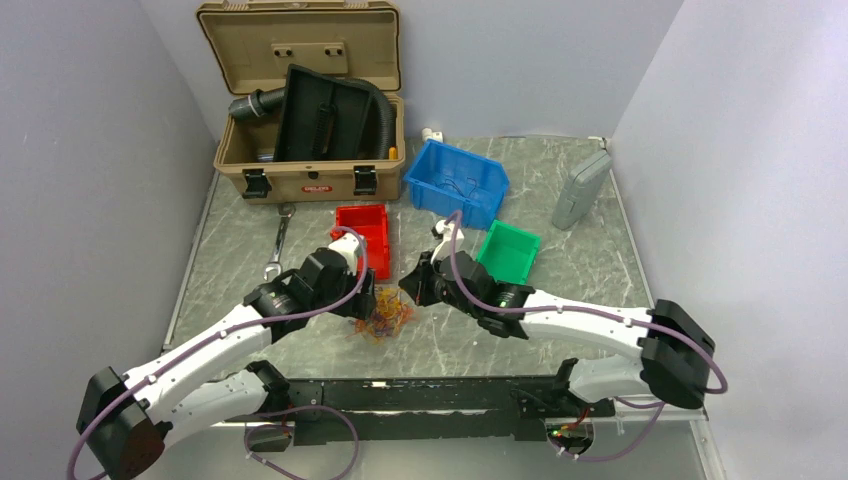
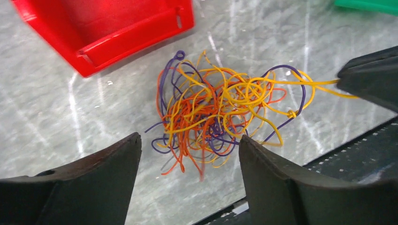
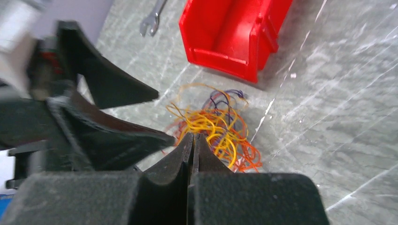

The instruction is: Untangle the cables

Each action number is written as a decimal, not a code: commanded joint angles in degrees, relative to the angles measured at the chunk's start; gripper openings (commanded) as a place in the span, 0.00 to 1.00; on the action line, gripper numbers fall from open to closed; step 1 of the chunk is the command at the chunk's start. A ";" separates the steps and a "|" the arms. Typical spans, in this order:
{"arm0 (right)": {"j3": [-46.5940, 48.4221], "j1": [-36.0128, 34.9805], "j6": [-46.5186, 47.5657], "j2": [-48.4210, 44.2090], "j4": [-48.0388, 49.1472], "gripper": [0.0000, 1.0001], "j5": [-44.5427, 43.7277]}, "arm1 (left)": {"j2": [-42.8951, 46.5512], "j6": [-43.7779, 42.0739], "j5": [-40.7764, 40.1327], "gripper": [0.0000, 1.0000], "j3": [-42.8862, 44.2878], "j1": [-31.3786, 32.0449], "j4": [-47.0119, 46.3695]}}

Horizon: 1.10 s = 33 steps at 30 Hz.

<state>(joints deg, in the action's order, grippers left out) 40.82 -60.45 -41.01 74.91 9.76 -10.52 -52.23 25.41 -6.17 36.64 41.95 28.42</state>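
Robotics lab test cell: two robot arms, left and right, bolted at the marbled tabletop's near edge, boxed in by plain grey panels; tool case, red, blue and green parts bins, wrench.

Your L gripper is spread wide over the cables; R gripper pinches yellow strands, red bin beyond.

cables: orange, yellow, purple
table: grey, white-veined marble
near bin: red
far bin: blue
right bin: green
case: tan
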 commanded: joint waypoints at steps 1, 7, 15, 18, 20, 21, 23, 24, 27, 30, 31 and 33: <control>4.34 0.18 3.48 -6.57 -8.66 0.00 -3.87 | -2.27 -0.81 8.19 0.82 0.04 -0.20 -6.63; 6.74 0.15 3.70 -11.89 -13.94 0.00 -6.36 | -4.10 -0.52 11.44 0.84 -2.40 -0.14 -12.13; 7.49 0.17 2.98 -14.34 -16.42 0.00 -7.21 | -8.81 -0.40 13.58 0.83 -3.63 -0.15 -15.41; 8.15 0.16 3.08 -15.15 -16.95 0.00 -7.61 | -11.13 0.02 15.91 0.84 -4.35 -0.13 -18.15; 8.50 0.26 3.13 -15.59 -17.15 0.00 -7.85 | -12.80 0.36 16.88 0.83 -4.82 -0.05 -20.08; 8.71 0.18 3.14 -15.74 -17.30 0.00 -7.85 | -13.73 0.50 16.97 0.83 -5.12 -0.11 -21.21; 8.90 0.17 3.03 -16.21 -17.32 0.00 -7.62 | -16.15 0.67 16.67 0.80 -5.66 -0.12 -23.52; 8.99 0.20 2.82 -16.41 -17.36 0.00 -7.59 | -17.83 0.69 16.56 0.74 -5.59 -0.12 -24.38; 9.80 0.20 2.00 -18.03 -18.52 0.00 -9.28 | -23.79 1.09 14.79 0.43 -4.91 -0.07 -25.39; 12.12 0.29 1.18 -21.53 -23.56 0.00 -16.08 | -25.24 2.52 11.92 0.06 -5.37 -0.12 -25.00; 13.58 0.47 1.66 -22.84 -26.33 0.00 -18.82 | -24.48 3.02 10.99 0.01 -6.13 -0.12 -25.11; 16.13 0.66 3.14 -26.53 -30.04 0.00 -24.84 | -22.11 3.64 9.53 0.00 -7.70 -0.05 -24.90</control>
<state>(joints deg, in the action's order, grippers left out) 50.00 -60.36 -38.98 55.40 -14.22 -22.94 -77.34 27.59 7.42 31.18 41.91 4.91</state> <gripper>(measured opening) 0.011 0.025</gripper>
